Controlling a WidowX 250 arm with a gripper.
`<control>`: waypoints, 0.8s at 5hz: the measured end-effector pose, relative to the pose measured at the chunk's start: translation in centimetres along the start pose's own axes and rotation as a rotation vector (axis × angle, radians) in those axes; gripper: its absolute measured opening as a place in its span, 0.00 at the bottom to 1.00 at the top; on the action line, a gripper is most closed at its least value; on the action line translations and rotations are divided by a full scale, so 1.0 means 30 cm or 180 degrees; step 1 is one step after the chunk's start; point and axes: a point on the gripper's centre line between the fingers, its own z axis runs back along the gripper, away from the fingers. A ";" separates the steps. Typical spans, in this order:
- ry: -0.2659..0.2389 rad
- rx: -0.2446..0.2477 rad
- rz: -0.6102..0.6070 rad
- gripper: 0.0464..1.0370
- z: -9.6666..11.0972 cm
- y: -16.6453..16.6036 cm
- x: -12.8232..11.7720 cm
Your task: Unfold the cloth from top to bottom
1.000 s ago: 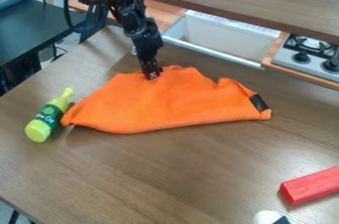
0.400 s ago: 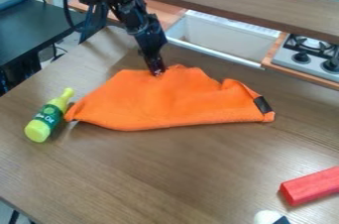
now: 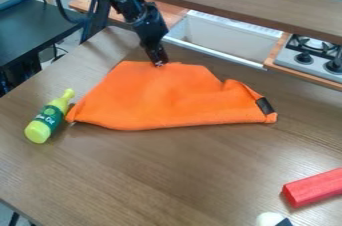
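Gripper [image 3: 159,63] at the top of our orange cloth [image 3: 157,95], upper middle.
It is closed.

Yellow-green bottle [image 3: 45,121] (green label), red block [image 3: 314,188], stove [image 3: 310,55], sink [image 3: 224,37]
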 end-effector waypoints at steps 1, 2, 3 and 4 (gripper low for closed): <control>-0.0074 -0.0022 -0.0038 0.00 0.026 -0.017 0.006; -0.0112 -0.0061 -0.0104 0.00 0.041 -0.038 0.010; -0.0197 -0.0073 -0.0152 0.00 0.064 -0.057 0.024; -0.0248 -0.0118 -0.0220 0.00 0.079 -0.084 0.030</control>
